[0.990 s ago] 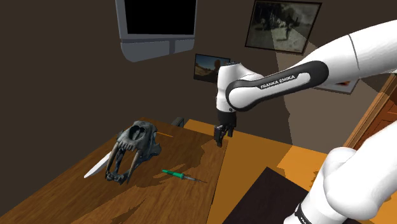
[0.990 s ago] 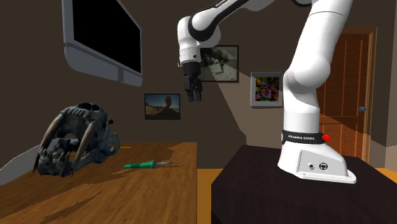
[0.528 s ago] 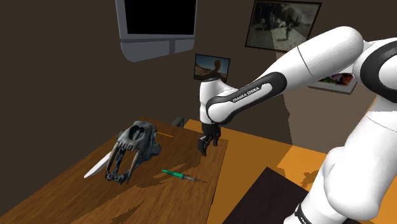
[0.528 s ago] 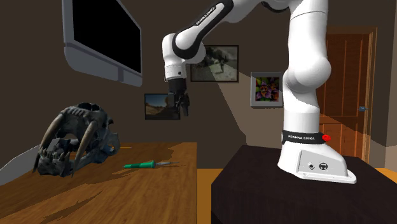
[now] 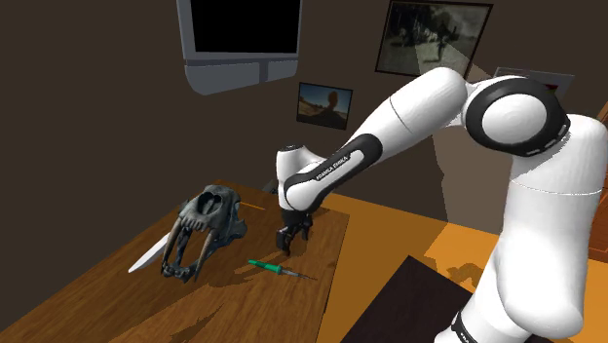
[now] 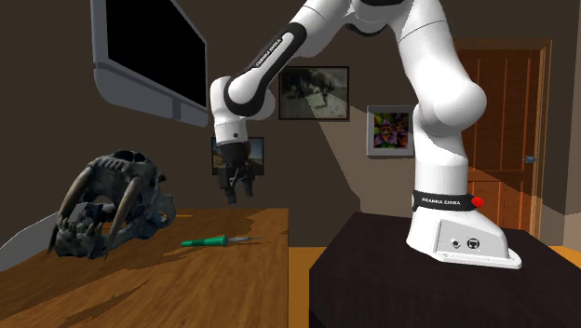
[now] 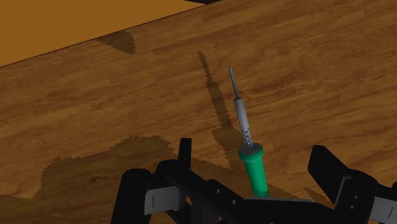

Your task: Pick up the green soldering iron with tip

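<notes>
The slim soldering iron (image 5: 276,268) lies flat near the bench (image 5: 117,302) edge nearest the stand (image 5: 409,302), under the released hand (image 5: 290,242). It is probably light, stiff and prone to rolling; its green handle (image 7: 254,172) suits pinching, not the thin tip (image 7: 231,73).

claw (image 5: 290,241): black with grey metal parts | soldering iron (image 7: 253,167) below the claw: green handle, grey shaft dotted with small holes | table (image 7: 95,108) under both: warm brown wood grain | skull (image 5: 207,226) off to the claw's side: dark grey, pale tusks | arm (image 5: 419,107): white, dark joints
</notes>
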{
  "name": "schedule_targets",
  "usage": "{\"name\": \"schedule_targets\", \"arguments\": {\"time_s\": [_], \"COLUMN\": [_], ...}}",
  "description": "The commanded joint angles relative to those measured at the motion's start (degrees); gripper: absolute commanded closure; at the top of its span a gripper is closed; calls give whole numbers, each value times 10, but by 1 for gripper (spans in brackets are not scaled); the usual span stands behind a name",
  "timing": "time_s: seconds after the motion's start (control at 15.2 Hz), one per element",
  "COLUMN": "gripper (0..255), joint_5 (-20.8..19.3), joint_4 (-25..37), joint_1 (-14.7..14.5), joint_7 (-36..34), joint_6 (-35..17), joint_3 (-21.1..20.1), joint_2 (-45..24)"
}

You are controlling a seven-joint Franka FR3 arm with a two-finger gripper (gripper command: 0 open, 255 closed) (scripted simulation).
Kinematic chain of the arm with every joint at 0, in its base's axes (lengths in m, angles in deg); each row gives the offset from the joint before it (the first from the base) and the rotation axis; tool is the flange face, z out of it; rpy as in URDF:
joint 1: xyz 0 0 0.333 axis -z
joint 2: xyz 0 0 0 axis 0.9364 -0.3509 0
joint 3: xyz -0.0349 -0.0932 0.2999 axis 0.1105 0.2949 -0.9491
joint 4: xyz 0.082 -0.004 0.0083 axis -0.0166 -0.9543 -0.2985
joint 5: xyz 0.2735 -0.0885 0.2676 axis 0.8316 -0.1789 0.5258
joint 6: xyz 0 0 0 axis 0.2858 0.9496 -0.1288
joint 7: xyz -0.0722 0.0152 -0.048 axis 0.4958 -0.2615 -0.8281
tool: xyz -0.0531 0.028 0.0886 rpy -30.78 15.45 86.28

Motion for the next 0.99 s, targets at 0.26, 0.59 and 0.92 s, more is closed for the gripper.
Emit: {"name": "schedule_targets", "arguments": {"time_s": [0.26,0.59,0.92], "gripper": [0,0,0], "joint_5": [-5,-8,-11], "joint_4": [101,108,113], "joint_1": [-16,-19,-20], "joint_7": [-15,-16,-17], "joint_6": [-25,-47,-66], "joint_3": [-4,-2,0], "joint_2": [-135,-165,-188]}}
